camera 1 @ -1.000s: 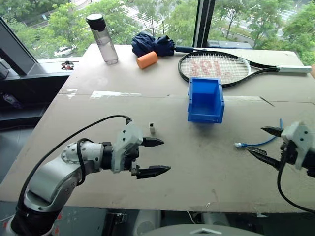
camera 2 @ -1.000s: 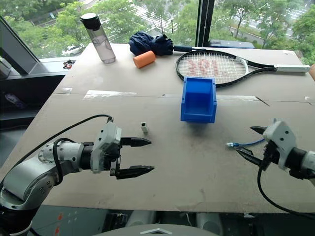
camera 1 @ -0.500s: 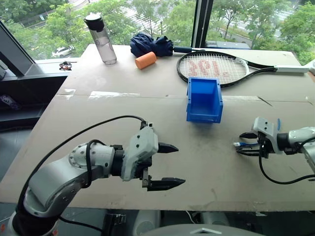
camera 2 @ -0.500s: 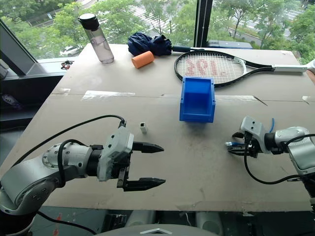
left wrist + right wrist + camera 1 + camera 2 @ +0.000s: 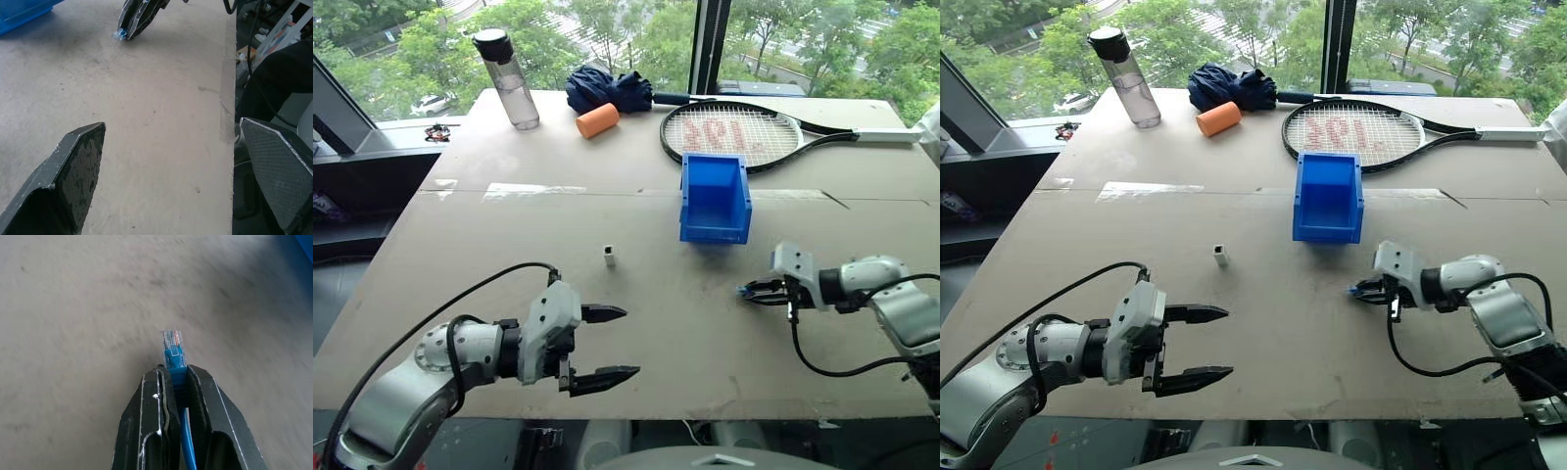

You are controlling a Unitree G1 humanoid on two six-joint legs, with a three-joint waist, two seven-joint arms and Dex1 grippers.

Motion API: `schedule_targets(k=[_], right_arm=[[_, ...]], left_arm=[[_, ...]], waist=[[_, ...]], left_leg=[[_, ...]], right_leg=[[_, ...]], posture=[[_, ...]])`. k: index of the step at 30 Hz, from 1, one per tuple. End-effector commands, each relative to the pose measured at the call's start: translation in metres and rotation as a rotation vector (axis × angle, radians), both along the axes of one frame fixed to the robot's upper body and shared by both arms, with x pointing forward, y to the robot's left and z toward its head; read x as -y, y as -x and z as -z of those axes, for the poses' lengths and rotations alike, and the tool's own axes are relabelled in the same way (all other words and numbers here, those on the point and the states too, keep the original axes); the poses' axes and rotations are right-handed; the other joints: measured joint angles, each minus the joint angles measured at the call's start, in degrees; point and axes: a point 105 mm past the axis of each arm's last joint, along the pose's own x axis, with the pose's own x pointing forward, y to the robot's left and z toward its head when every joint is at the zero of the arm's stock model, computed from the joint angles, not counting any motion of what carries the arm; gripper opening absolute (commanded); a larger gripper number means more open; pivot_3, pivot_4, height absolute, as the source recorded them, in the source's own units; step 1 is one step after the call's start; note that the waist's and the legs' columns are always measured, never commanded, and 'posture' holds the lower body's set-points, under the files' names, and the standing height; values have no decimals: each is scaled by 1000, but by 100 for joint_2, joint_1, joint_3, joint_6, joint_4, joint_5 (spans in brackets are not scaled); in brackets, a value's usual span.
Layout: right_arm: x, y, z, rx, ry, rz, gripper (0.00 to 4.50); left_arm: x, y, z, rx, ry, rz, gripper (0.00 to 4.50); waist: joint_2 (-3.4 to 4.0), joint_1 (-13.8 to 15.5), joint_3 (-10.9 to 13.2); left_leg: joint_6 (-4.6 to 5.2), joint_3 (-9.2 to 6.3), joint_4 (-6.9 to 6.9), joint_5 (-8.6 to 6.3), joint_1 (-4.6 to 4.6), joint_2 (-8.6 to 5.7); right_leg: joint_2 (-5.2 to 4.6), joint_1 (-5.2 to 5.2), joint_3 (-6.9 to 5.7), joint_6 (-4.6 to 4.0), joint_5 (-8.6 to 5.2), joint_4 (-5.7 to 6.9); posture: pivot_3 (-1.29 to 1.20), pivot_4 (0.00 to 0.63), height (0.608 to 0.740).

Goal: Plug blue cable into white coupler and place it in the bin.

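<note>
My right gripper (image 5: 754,291) is shut on the blue cable (image 5: 174,353), whose clear plug sticks out past the fingertips just above the table, below and a little right of the bin (image 5: 716,199). The white coupler (image 5: 609,256) stands alone on the table left of the bin. My left gripper (image 5: 607,345) hovers open near the table's front edge, below the coupler and apart from it, with nothing between its fingers (image 5: 73,166). The left wrist view shows the right gripper (image 5: 128,30) with the cable plug at its tips.
A tennis racket (image 5: 744,132), an orange roll (image 5: 597,119), a dark folded umbrella (image 5: 612,88) and a water bottle (image 5: 505,65) lie across the back of the table. The table's front edge (image 5: 227,98) runs close to my left gripper.
My right gripper closed on the blue cable's plug end and carried it left toward the table's middle. My left gripper drew back and down toward the front edge, staying open.
</note>
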Motion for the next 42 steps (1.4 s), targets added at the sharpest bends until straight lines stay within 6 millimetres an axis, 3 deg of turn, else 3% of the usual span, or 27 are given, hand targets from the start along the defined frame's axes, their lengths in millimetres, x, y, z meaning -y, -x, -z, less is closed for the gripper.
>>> schedule_targets(k=[1,3,6,7,13,20,26,33,36,42], right_arm=[[-41,-3,-6,57,13,-64,138],[-53,-8,-3,58,18,-54,138],[-68,-16,4,44,33,-51,138],[-71,-18,5,44,33,-48,891],[-54,-5,-17,125,-38,-48,3493],[-14,40,-48,140,-241,82,3493],[17,80,-39,165,-273,269,3493],[30,104,-36,212,-309,431,3493],[30,108,-33,217,-306,467,3590],[22,103,-30,220,-331,484,3590]], left_arm=[[-4,-10,-10,76,5,-5,4500],[-3,-16,-12,94,5,-9,4500],[6,-45,-7,128,-17,-27,4500],[10,-51,-5,131,-22,-26,4500],[34,-71,8,147,-51,10,4500],[55,-83,27,167,-89,56,4500],[73,-100,38,184,-105,82,4500],[87,-116,44,196,-136,120,4500],[90,-117,52,186,-188,172,3613],[91,-115,53,196,-192,208,674]], waist=[[-1,4,0],[-4,14,-2],[4,95,-3],[-5,106,-7],[-21,77,-16],[-12,141,-11],[-12,149,-13],[-10,107,-18],[-8,139,-22],[-8,139,-25]], left_leg=[[0,0,0,0,-1,0],[0,-2,2,0,-2,-1],[0,-4,5,0,-3,-11],[0,-6,8,0,-1,-17],[0,-13,2,0,-8,-16],[0,-28,2,0,-15,-17],[1,-27,9,0,-10,-17],[1,-24,10,0,-5,-16],[1,-26,11,0,-6,-16],[1,-22,11,0,-7,-17]], right_leg=[[0,-1,0,0,0,0],[0,-1,-3,0,0,0],[-8,0,-5,0,1,0],[-9,2,-7,0,1,-1],[-8,2,-10,24,15,0],[-8,4,-24,25,15,-1],[-7,12,-24,8,2,-1],[-4,14,-20,25,-6,1],[-4,14,-21,27,-10,1],[-7,15,-17,11,-3,-1]], posture=[[0,150,740],[0,150,740],[0,150,740],[0,150,740],[0,150,740],[0,150,740],[0,150,740],[0,150,740],[0,150,740],[0,150,740]])
